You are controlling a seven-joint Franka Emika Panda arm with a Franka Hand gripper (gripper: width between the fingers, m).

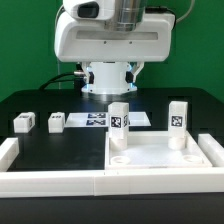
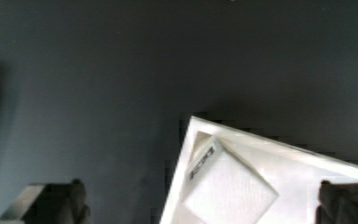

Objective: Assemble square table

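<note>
The square table's white slab (image 1: 165, 158) lies at the exterior view's front right. Two white tagged legs (image 1: 120, 120) (image 1: 178, 118) stand upright on its far corners. Two more tagged legs (image 1: 22, 122) (image 1: 56, 122) lie loose on the black table at the exterior view's left. In the wrist view a corner of the slab (image 2: 247, 180) shows below my gripper (image 2: 201, 205). Its dark fingertips (image 2: 51, 205) stand wide apart at the frame's edge; it is open and empty, well above the slab. In the exterior view the fingers show on both sides below the arm's white body (image 1: 110, 40).
The marker board (image 1: 92, 118) lies flat behind the slab, before the robot's base (image 1: 108, 78). Long white border rails run along the front (image 1: 50, 180) and the exterior view's left edge (image 1: 8, 150). A green wall stands behind.
</note>
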